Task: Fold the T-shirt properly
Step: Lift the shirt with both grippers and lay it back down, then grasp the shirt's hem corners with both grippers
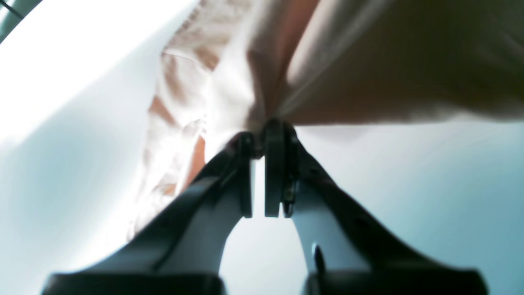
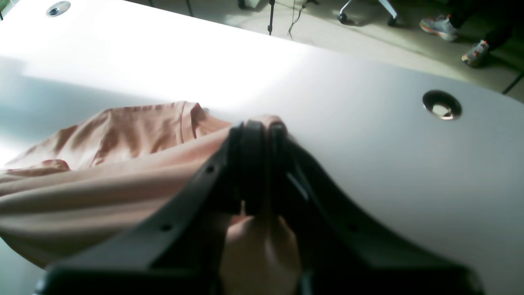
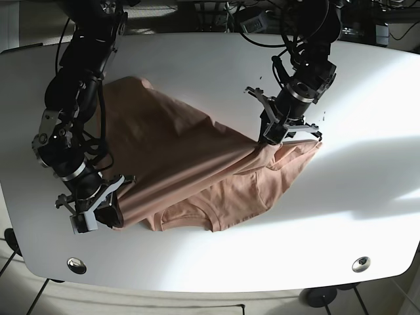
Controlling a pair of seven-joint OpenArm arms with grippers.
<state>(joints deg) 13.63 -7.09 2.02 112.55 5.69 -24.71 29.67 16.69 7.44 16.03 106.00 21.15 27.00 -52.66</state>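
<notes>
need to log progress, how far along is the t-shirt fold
Early. Done: both grippers have a hold, the left gripper and right gripper each shut on an edge of the peach T-shirt. In hand: carrying one layer across. Left: the shirt is still bunched and wrinkled on the white table, no neat rectangle yet.

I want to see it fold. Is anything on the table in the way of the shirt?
No, nothing visible. Both the left hand and right hand already pinch the T-shirt, and the white table around it looks bare.
</notes>
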